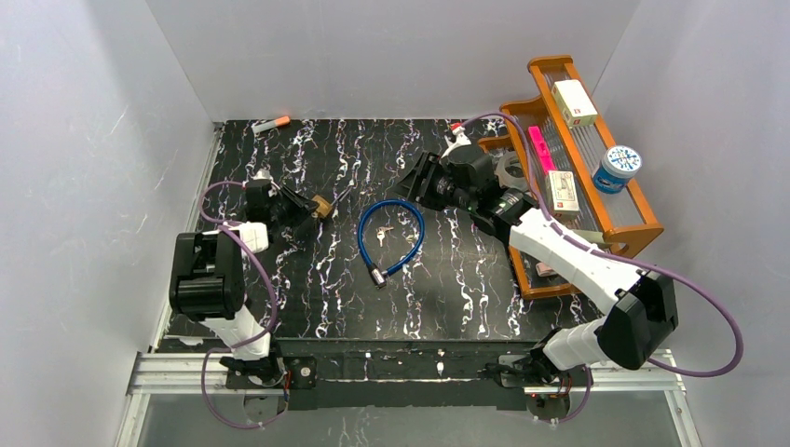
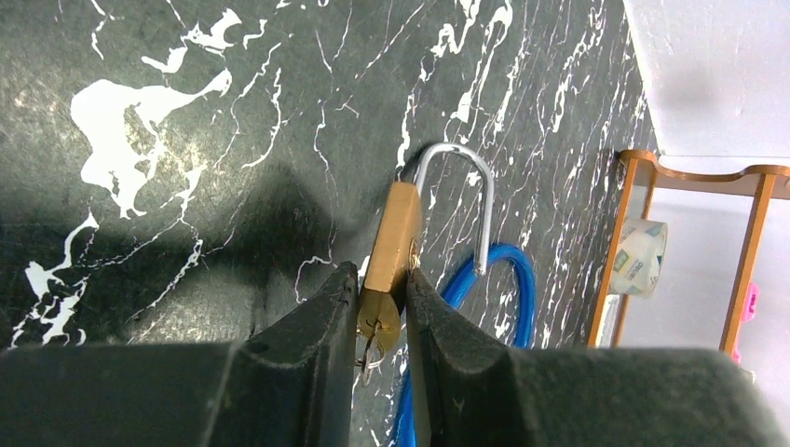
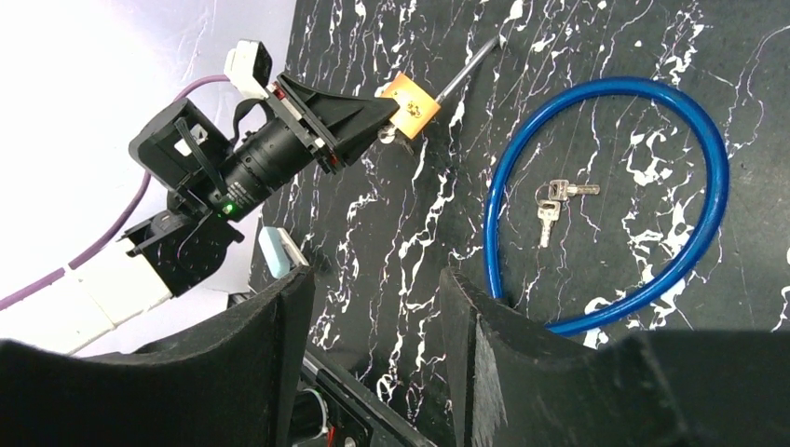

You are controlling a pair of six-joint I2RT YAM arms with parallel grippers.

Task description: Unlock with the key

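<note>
Brass padlock [image 1: 323, 205] sits at the left middle of the top view, pinched by its body in the left end effector [image 2: 380, 284], steel shackle [image 2: 456, 154] pointing away from the wrist, probably to set it down, already unlocked. Two keys [image 3: 551, 200] lie on the desk [image 1: 466, 279] inside the blue cable loop [image 3: 652, 102], centre frame. The right end effector [image 3: 377, 279] hangs wide and empty at upper centre, its arm stretched in from lower right, facing the padlock.
</note>
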